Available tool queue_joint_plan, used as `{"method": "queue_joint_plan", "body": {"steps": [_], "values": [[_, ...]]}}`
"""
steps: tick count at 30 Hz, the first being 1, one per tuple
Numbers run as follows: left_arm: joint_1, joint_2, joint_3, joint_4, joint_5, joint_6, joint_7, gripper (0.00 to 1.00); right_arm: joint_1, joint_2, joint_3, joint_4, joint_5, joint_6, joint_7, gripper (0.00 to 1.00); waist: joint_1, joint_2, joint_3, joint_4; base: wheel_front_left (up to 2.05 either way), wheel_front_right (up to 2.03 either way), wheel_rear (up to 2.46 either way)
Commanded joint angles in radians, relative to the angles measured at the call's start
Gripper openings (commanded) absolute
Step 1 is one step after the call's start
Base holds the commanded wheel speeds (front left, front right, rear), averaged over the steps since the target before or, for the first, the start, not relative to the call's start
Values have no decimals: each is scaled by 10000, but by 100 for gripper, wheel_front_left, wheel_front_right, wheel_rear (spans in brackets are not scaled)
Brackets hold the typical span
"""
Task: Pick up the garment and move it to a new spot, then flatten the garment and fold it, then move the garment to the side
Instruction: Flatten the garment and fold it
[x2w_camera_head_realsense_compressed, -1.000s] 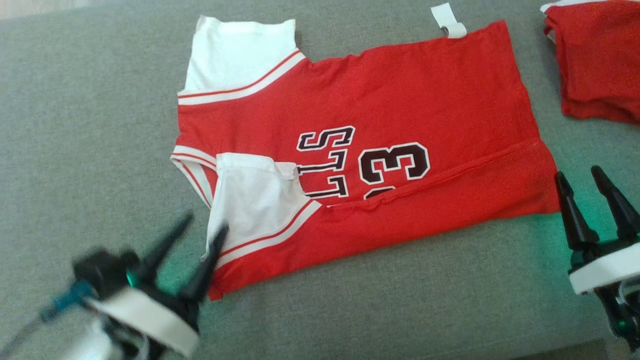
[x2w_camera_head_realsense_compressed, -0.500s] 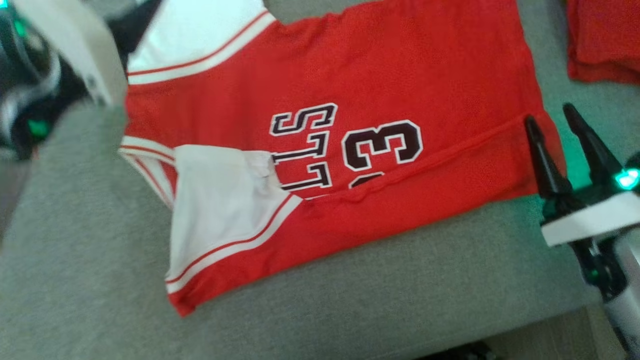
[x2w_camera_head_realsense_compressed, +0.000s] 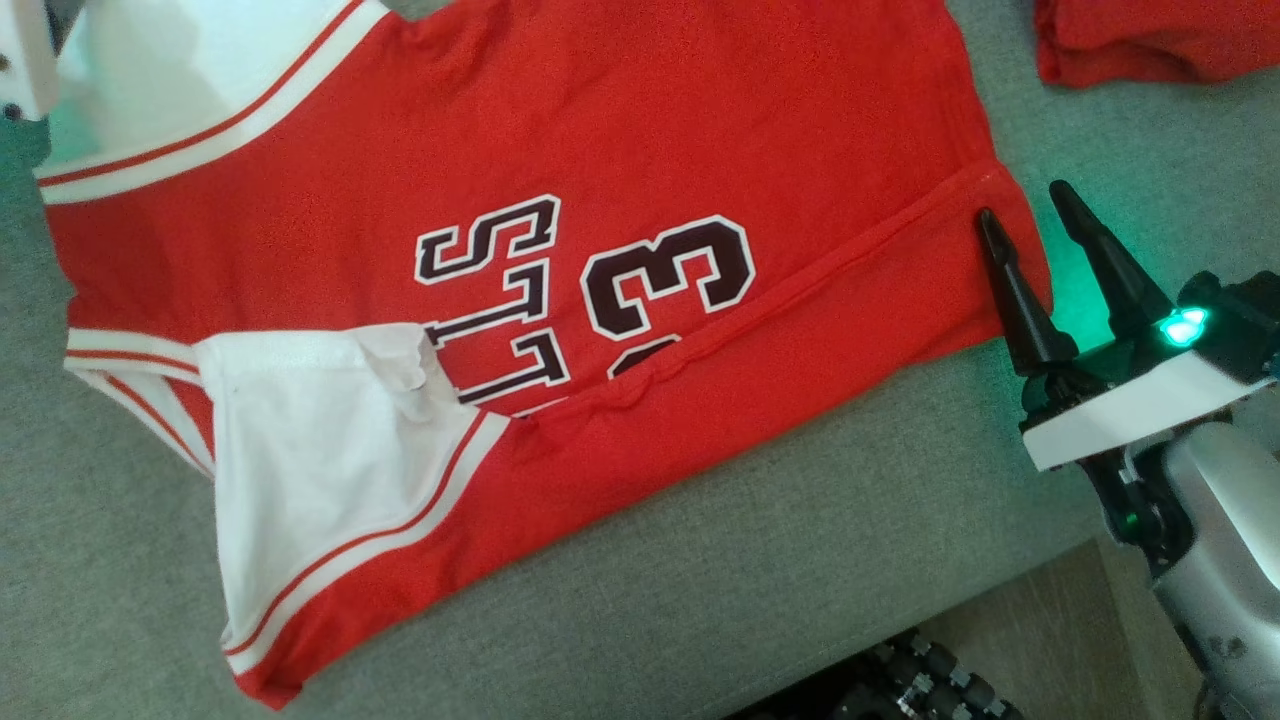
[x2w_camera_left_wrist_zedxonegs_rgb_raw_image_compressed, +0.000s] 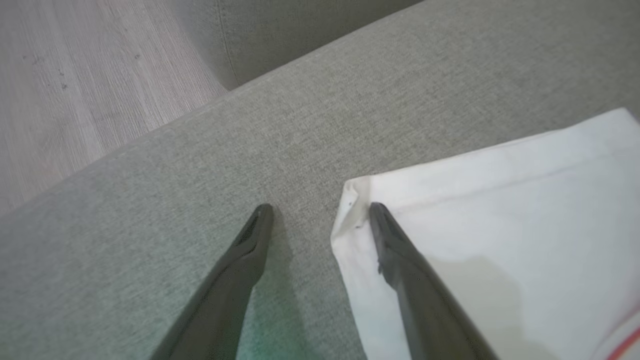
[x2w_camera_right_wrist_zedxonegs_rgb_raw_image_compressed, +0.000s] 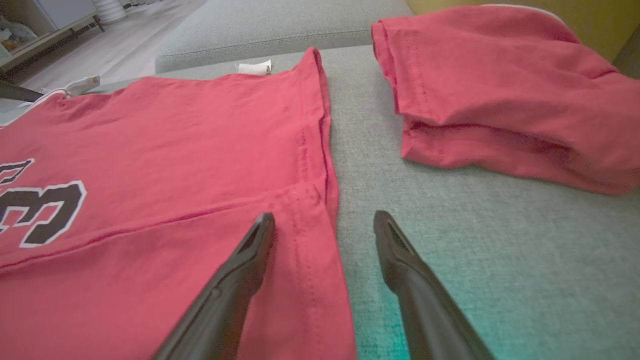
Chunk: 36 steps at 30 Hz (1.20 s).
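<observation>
Far left, your left gripper (x2w_camera_left_wrist_zedxonegs_rgb_raw_image_compressed: 320, 207): jaws spread wide, nothing pinched, straddling white sleeve (x2w_camera_left_wrist_zedxonegs_rgb_raw_image_compressed: 490, 225) corner, one finger over fabric, other over bare cushion (x2w_camera_left_wrist_zedxonegs_rgb_raw_image_compressed: 350, 100). Middle: jersey (x2w_camera_head_realsense_compressed: 600, 120) flat on cushion, long axis running left-right between both arms, near edge folded over. Far right, your right gripper (x2w_camera_head_realsense_compressed: 1024, 202): same deal, gaping, empty, angled low, straddling hem corner. Looks lined up for two-end pinch imo.
</observation>
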Motion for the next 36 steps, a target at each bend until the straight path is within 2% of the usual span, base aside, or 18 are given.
{"method": "queue_joint_plan", "body": {"steps": [1, 3, 4, 6, 7, 11, 13, 14, 15, 16, 23, 33, 34, 35, 36], "values": [[-268, 508, 344, -44, -90, -33, 192, 100, 108, -213, 95, -123, 98, 67, -127, 100, -1, 0, 26, -26, 0, 0, 0], [-181, 560, 311, -32, -133, -110, 214, 100, 82, -192, 50, -124, 112, 67, -132, 100, -1, 0, 18, -33, 0, 0, 0], [-149, 571, 321, -42, -157, -136, 165, 90, 78, -183, 28, -131, 107, 67, -133, 100, -1, 0, 12, -38, 0, 0, 0], [-72, 570, 332, -53, -260, -216, 125, 55, 59, -193, 29, -126, 72, 67, -134, 100, -1, 0, 2, -50, 0, 0, 0], [-32, 570, 339, -64, -323, -271, 101, 48, 37, -200, 33, -122, 71, 67, -134, 100, -1, 0, 2, -59, 0, 0, 0], [34, 528, 387, -141, -550, -476, -85, 44, -71, -267, 110, -118, 41, 67, -135, 100, -1, 0, 15, -77, 0, 0, 0], [42, 543, 397, -170, -638, -577, -202, 34, -279, -388, 375, -100, 18, 67, -135, 100, -1, 0, 7, -101, 0, 0, 0], [39, 554, 405, -181, -658, -612, -278, 22, -456, -453, 495, -80, 41, 67, -136, 100, -1, 0, -4, -108, 0, 0, 0], [33, 566, 397, -196, -659, -646, -359, 5, -675, -517, 608, -56, 104, 67, -136, 100, -1, 0, -16, -110, 0, 0, 0], [18, 579, 389, -205, -658, -679, -446, 0, -931, -584, 724, -2, 216, 67, -136, 100, -1, 0, -29, -106, 0, 0, 0], [-223, 474, 145, -406, -706, -880, -1017, 0, -3521, -876, 1683, 924, 1172, 67, 899, 100, -1, 0, -28, 150, 0, 0, 0], [-1001, 263, -651, -896, -859, -947, -1637, 0, -6647, 85, 2915, 3763, 2798, 67, 2809, 100, -1, 0, 314, 867, 0, 0, 0], [-1073, 255, -749, -919, -899, -947, -1681, 0, -6839, 142, 3004, 3987, 2930, 67, 2890, 96, -1, 0, 343, 932, 0, 0, 0], [-1141, 256, -840, -929, -938, -948, -1727, 0, -7011, 181, 3108, 4172, 3035, 67, 2938, 81, -1, 0, 368, 982, 0, 0, 0], [-1205, 259, -925, -934, -977, -948, -1775, 0, -7165, 204, 3211, 4347, 3125, 67, 2977, 73, -1, 0, 393, 1025, 0, 0, 0]]}}
